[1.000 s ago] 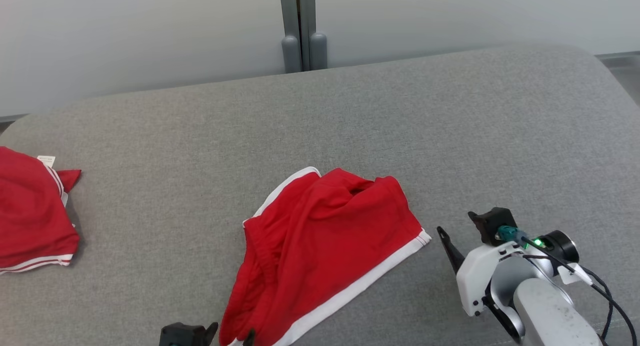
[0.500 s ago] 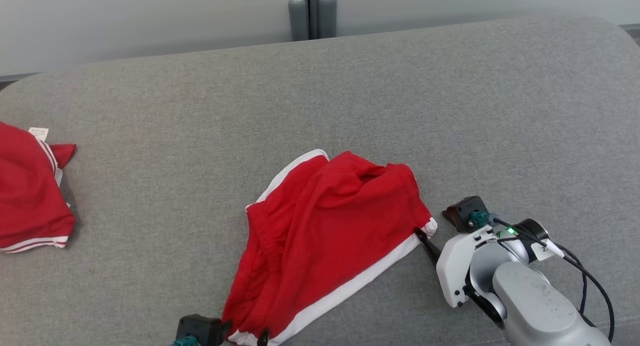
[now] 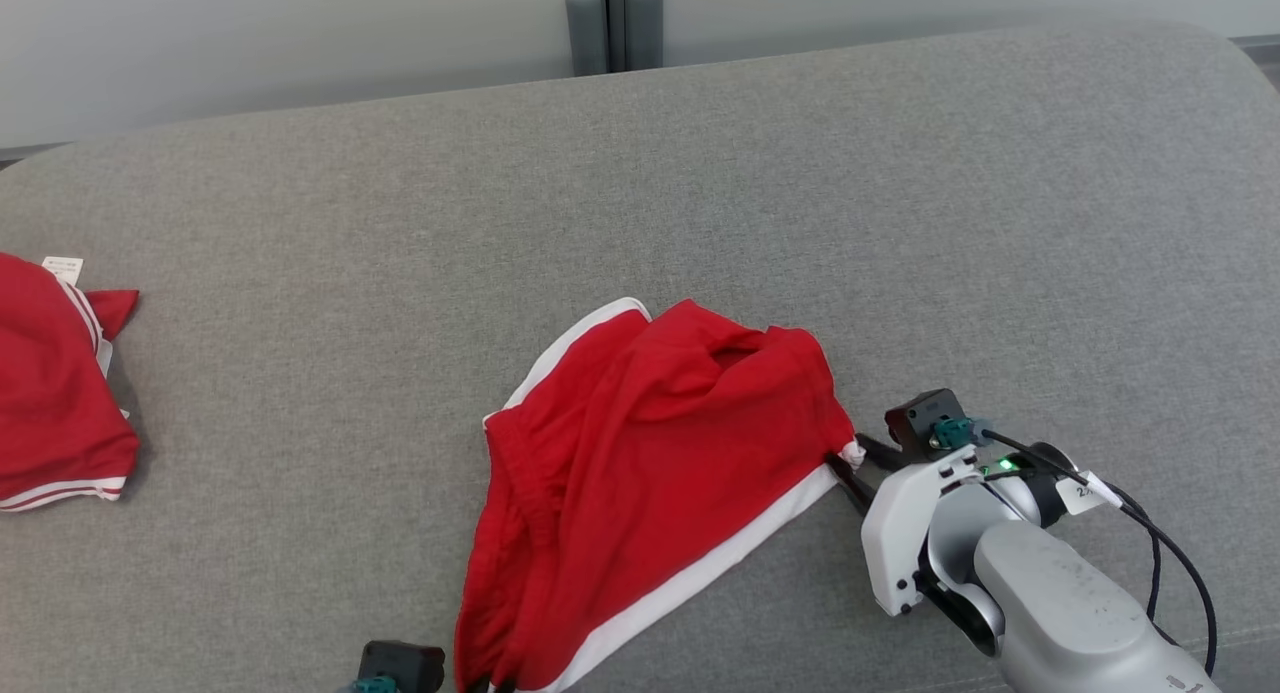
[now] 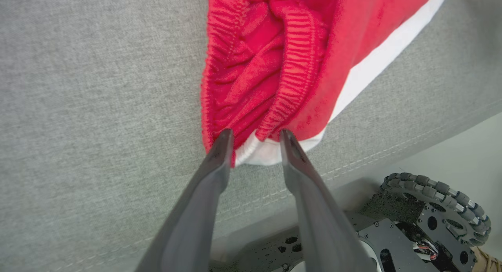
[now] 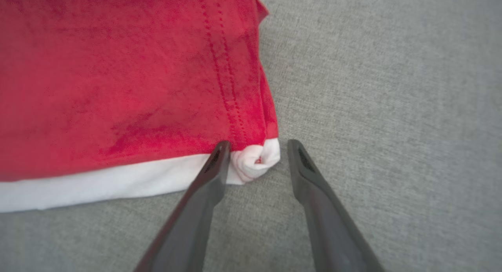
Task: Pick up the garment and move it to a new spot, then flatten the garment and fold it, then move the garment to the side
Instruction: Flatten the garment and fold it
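A grey padded surface [image 3: 900, 223] spans the head view, with a pale wall and a grey post [image 3: 605, 18] along the top edge. At the far left edge lies a second red garment [image 3: 50, 393] with white stripes and a small white label [image 3: 62, 269], well apart from everything else. At the bottom edge, left of centre, the left hand [image 3: 490, 685] just enters the frame, its dark fingertips at the lowest corner of the garment [image 3: 650, 473]. The garment is a pair of red shorts with a white band. It lies rumpled at the centre of the frame and slants from that bottom corner up and to the right. At the lower right the pale right arm reaches in, and the right hand [image 3: 852, 458] meets the garment's right-hand corner, one dark finger on each side of the white tip. In the left wrist view the two fingers rise from the bottom and stand apart. They straddle the white corner where the ribbed waistband ends, and cloth touches both tips. The surface's front edge and the robot's wheeled base [image 4: 431, 209] show at the lower right of that view. In the right wrist view red cloth covers the upper left and the white band runs along its lower edge. The rolled white corner sits between the parted fingers, against the left one and clear of the right one, so this hand is not yet clamped.
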